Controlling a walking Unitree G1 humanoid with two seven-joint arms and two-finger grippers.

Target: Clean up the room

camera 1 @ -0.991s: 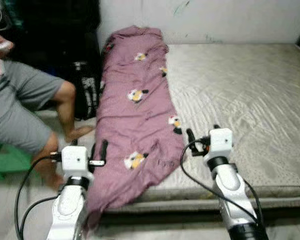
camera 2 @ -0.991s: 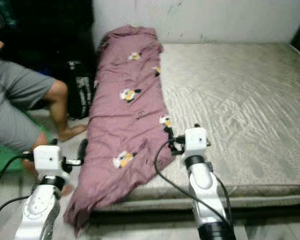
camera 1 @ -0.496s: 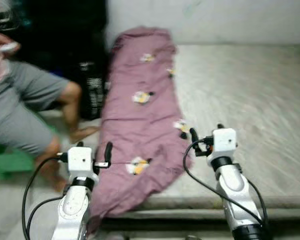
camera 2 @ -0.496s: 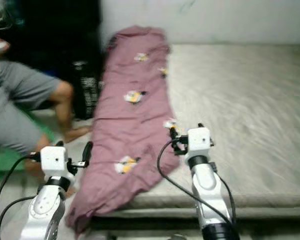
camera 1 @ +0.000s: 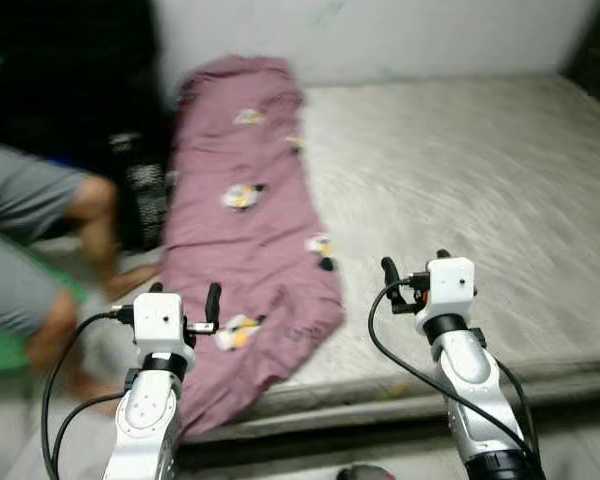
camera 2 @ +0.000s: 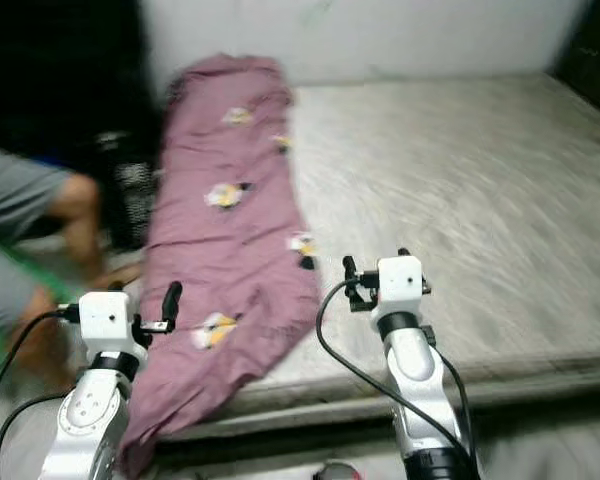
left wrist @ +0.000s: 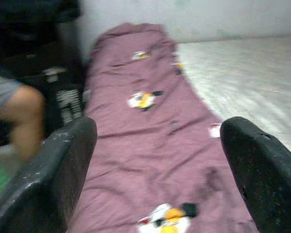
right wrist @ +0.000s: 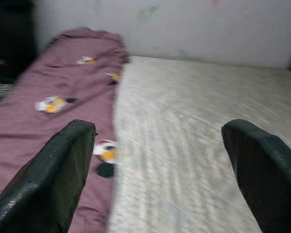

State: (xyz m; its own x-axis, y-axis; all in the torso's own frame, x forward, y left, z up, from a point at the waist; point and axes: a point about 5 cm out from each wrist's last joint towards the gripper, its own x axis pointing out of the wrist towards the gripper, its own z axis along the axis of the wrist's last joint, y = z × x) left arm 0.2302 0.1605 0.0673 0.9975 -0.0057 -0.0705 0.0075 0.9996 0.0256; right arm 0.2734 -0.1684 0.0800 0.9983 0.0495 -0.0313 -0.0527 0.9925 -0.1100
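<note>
A wide bare mattress with a pale grey quilted cover (camera 1: pixel 460 190) takes up most of the scene, running back to a light wall. Along its left edge lies a long mauve-pink blanket printed with small yellow, white and black cartoon figures (camera 1: pixel 245 230) — crumpled, stretched from the wall end down to the near edge, where its lower corner spills over the side of the mattress toward the floor. To the left of the bed a seated person in grey shorts (camera 1: pixel 25 225) has a bare knee and foot close to the blanket's edge, with a dark bag bearing white print (camera 1: pixel 140 195) between leg and bed.

The left pincer (camera 1: pixel 185 300) is held up just over the hanging end of the blanket, its black fingers spread wide and holding nothing. The right pincer (camera 1: pixel 412 277) hovers above the mattress beside the blanket's right edge — fingers likewise parted and empty.
</note>
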